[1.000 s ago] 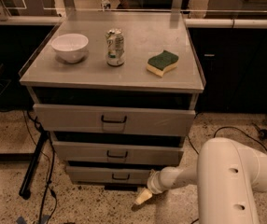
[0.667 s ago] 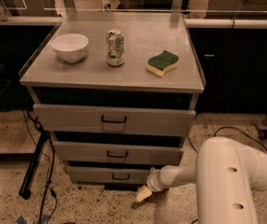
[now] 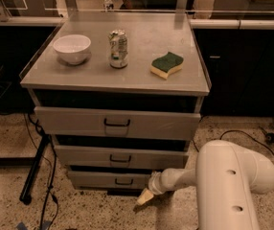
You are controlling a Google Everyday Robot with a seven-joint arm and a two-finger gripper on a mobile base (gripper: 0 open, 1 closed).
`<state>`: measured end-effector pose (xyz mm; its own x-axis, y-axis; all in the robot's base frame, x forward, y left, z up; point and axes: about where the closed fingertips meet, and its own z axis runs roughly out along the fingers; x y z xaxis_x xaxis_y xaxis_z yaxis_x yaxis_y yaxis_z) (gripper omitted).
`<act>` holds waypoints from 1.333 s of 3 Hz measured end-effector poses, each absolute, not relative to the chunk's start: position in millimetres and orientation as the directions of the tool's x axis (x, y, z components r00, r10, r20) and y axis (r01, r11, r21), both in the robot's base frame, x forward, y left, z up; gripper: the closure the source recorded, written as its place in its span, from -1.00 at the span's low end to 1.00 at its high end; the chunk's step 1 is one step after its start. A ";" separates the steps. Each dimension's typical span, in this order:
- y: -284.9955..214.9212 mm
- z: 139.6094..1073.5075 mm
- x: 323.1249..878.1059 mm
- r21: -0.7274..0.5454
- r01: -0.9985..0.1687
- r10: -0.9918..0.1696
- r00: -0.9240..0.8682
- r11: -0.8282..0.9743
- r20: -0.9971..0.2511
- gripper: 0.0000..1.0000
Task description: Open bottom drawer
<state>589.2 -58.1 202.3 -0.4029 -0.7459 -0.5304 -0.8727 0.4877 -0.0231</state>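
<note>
Grey tabletop (image 3: pixel 142 83): three items are seen in a row, all well apart. White bowl (image 3: pixel 72 48) is set at left, upright. Drinks can (image 3: pixel 118 49) is stood upright in the middle. Green-over-yellow sponge (image 3: pixel 167 64) is laid flat at right, nearer the front edge. Pincer (image 3: pixel 145 197) is seen off the tabletop, low near the speckled floor (image 3: pixel 12 143), below the tabletop's right half.

Claw (image 3: pixel 144 198) crept slightly left, low by bottom drawer (image 3: pixel 96 179) right end; arm (image 3: pixel 233 176) shifted likewise.
</note>
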 end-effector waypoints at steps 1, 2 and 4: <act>-50.6 187.7 595.1 -0.025 -0.882 -0.765 -0.394 0.471 -0.509 -1.00; -45.9 169.4 593.9 -0.005 -0.888 -0.777 -0.399 0.460 -0.487 -1.00; -65.4 177.5 558.5 0.052 -0.897 -0.802 -0.417 0.439 -0.429 -1.00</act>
<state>558.5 -65.4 177.5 -0.4166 -0.8015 -0.4290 -0.8972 0.4386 0.0518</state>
